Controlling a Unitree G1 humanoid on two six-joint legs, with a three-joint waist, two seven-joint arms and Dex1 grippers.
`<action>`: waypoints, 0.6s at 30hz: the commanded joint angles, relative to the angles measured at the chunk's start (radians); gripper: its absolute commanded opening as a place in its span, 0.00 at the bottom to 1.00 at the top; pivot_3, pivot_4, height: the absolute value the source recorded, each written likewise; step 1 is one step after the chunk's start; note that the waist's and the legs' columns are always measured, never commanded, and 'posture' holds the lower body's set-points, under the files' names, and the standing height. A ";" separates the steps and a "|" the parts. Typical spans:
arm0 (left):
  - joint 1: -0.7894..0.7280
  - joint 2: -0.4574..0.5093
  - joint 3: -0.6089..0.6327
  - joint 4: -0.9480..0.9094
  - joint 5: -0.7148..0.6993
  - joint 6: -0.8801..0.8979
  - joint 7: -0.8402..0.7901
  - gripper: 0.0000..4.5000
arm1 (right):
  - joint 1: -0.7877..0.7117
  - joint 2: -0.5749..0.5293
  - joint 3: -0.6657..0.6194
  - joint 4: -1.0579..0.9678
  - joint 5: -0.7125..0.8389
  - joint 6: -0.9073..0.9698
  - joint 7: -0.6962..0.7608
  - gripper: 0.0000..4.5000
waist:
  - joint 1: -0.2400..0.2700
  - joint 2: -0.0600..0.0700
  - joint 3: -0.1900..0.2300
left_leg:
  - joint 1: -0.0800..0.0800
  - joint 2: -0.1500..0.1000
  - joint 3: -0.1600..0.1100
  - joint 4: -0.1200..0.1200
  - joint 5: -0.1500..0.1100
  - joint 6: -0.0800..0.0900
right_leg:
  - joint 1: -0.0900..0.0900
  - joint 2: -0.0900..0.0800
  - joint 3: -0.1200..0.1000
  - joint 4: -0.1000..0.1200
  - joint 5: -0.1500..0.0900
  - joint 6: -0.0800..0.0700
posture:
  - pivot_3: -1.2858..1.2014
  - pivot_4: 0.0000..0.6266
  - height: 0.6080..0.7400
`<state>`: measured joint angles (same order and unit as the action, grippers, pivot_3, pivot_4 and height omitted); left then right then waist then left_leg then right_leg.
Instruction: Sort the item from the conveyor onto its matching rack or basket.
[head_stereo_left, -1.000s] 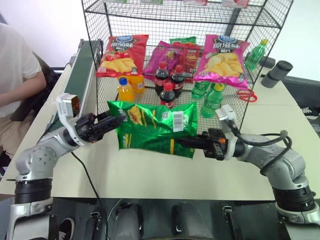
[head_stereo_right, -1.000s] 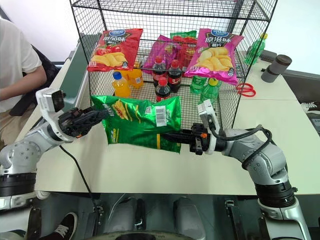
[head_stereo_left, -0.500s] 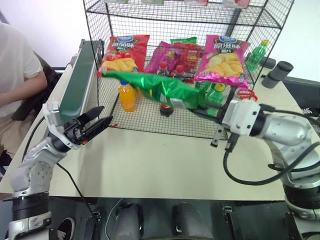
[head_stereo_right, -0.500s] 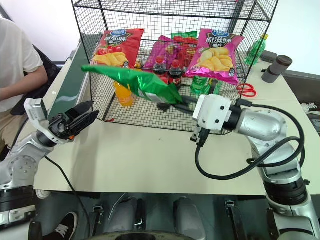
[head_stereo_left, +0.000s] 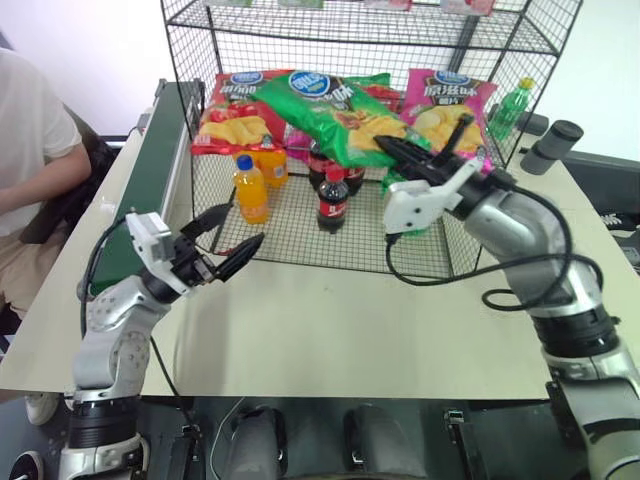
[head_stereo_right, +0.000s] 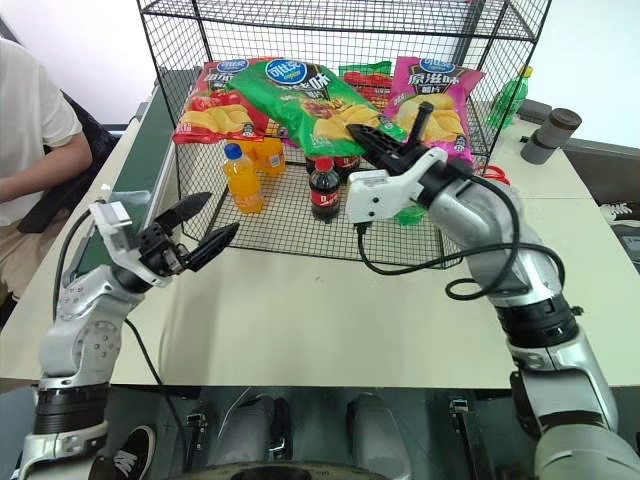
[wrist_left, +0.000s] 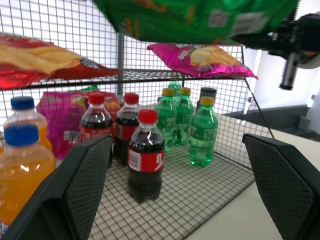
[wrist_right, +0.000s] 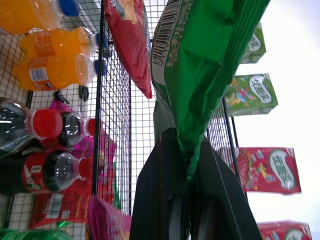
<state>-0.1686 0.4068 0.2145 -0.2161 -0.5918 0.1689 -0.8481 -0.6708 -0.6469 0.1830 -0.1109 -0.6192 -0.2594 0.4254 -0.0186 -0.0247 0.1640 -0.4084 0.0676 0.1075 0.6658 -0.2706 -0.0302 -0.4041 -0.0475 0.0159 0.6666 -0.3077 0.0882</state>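
Observation:
The item, a glossy green crisp bag with a round blue logo, hangs tilted at the open front of the black wire rack, level with the red and magenta bags. My right gripper is shut on its lower right edge. In the right wrist view the fingers pinch the bag's seam below the barcode. My left gripper stands open and empty over the table, in front of the rack's left corner. The conveyor runs along the left side.
On the rack lie a red crisp bag and a magenta one. Orange, cola and green bottles stand on its lower shelf. A person sits at left. A grey cylinder lies at right.
The left gripper let go of the green bag and drew back open. The right gripper lifted the bag forward and up to the rack, rolling it logo side up.

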 joint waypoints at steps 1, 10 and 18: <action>-0.007 0.013 -0.005 -0.053 0.075 -0.055 0.053 0.99 | -0.058 0.005 -0.005 0.084 -0.072 0.054 -0.057 0.00 | 0.001 0.000 0.000 | 0.000 0.000 0.000 0.000 0.000 0.000 | 0.000 0.000 0.000 0.000 0.000 0.000 | 0.52 0.24 1.00; 0.006 -0.014 -0.033 -0.070 0.210 -0.154 0.176 0.99 | -0.155 0.081 0.011 0.188 -0.106 0.252 -0.066 0.00 | 0.000 0.000 0.000 | 0.000 0.001 0.001 -0.001 0.000 0.000 | -0.001 0.000 0.000 0.000 0.000 0.000 | 0.52 0.24 1.00; 0.005 -0.052 -0.065 -0.083 0.291 -0.221 0.269 0.99 | -0.153 0.127 0.042 0.202 -0.120 0.401 -0.026 0.00 | 0.000 0.000 0.000 | 0.000 0.000 0.002 -0.001 -0.001 0.001 | -0.001 0.000 0.000 0.000 0.000 0.000 | 0.52 0.24 1.00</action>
<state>-0.1606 0.3549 0.1643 -0.2588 -0.3140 -0.0206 -0.5961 -0.8019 -0.5245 0.2320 0.0951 -0.7367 0.1174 0.4039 -0.0181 -0.0246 0.1640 -0.4086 0.0680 0.1093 0.6651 -0.2711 -0.0292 -0.4049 -0.0477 0.0161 0.6667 -0.3077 0.0883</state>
